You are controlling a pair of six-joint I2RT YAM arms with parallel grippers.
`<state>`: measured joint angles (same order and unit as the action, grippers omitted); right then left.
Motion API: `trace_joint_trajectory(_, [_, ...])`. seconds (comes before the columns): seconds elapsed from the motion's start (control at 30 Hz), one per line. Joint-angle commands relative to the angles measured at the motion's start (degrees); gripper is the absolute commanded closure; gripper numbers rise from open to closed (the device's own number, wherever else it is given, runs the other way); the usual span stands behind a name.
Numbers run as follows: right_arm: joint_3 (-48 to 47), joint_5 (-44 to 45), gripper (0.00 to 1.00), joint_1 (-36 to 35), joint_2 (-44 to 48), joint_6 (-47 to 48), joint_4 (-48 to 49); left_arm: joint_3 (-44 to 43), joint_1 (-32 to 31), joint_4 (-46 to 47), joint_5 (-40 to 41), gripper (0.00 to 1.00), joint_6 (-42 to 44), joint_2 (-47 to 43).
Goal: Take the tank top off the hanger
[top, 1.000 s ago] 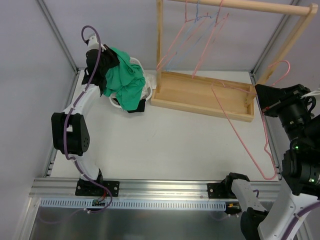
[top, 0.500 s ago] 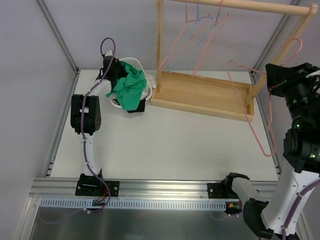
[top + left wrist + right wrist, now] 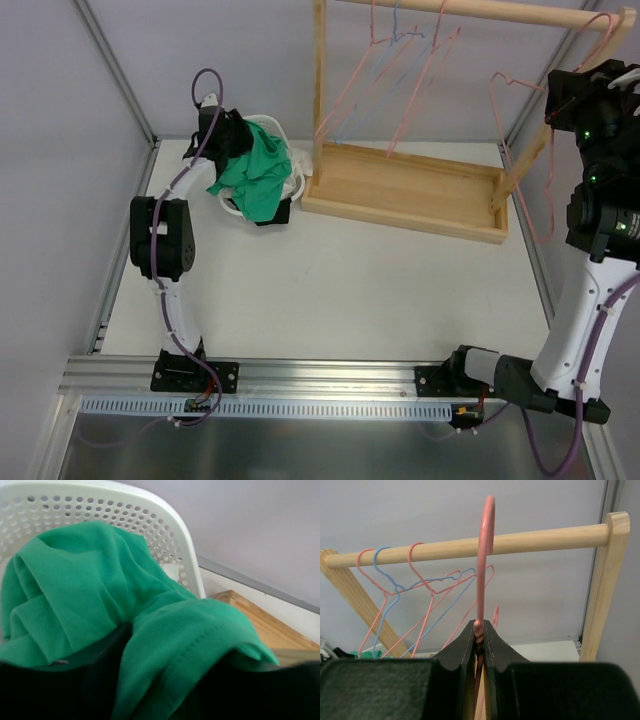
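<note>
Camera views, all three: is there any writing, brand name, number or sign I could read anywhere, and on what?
None can be read: no words, numbers or logos show on the green tank top, the white basket, the wooden rack, the pink hanger, the left arm or the right arm.

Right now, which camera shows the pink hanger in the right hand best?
The right wrist view: the pink hanger is pinched at its neck in the right hand, hook rising across the wooden rail. The top view shows its whole outline, thin and small. The left wrist view misses it.
</note>
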<state>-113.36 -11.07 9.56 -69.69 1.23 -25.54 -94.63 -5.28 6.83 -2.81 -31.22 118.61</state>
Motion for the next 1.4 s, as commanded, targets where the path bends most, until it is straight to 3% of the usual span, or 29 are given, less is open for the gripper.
trace_joint_trajectory(0.0, [-2.04,1.84,1.00,0.11,-2.46,3.60,7.43,2.86,0.35,-2.96,-0.09,0.38,0.82,-8.64])
trace_joint_trajectory(0.07, [-1.86,2.19,1.00,0.10,-3.43,4.12,9.63,4.53,0.88,-3.14,-0.27,0.29,0.02,-12.25])
trace_joint_trajectory(0.1, [-2.30,2.02,1.00,0.11,-3.96,4.47,9.89,5.85,1.06,-3.14,-0.44,0.15,0.02,-13.30])
trace_joint_trajectory(0.2, [-4.32,1.84,1.00,0.02,-6.68,5.18,10.16,7.44,1.23,-3.58,-1.50,0.01,0.55,-16.91])
trace_joint_trajectory(0.77, [-13.28,1.66,1.00,-1.30,-20.92,3.95,14.29,21.94,-0.17,-4.37,-4.23,0.01,-7.28,-40.72])
trace_joint_trajectory(1.03, [-15.48,3.07,1.00,-4.02,-25.49,5.44,15.17,23.70,-2.19,-4.81,-2.82,0.01,-6.31,-50.83])
trace_joint_trajectory(1.37, [-14.53,4.48,1.00,-7.36,-27.78,7.37,15.61,23.70,-2.98,-6.39,-2.46,0.01,-4.37,-56.38])
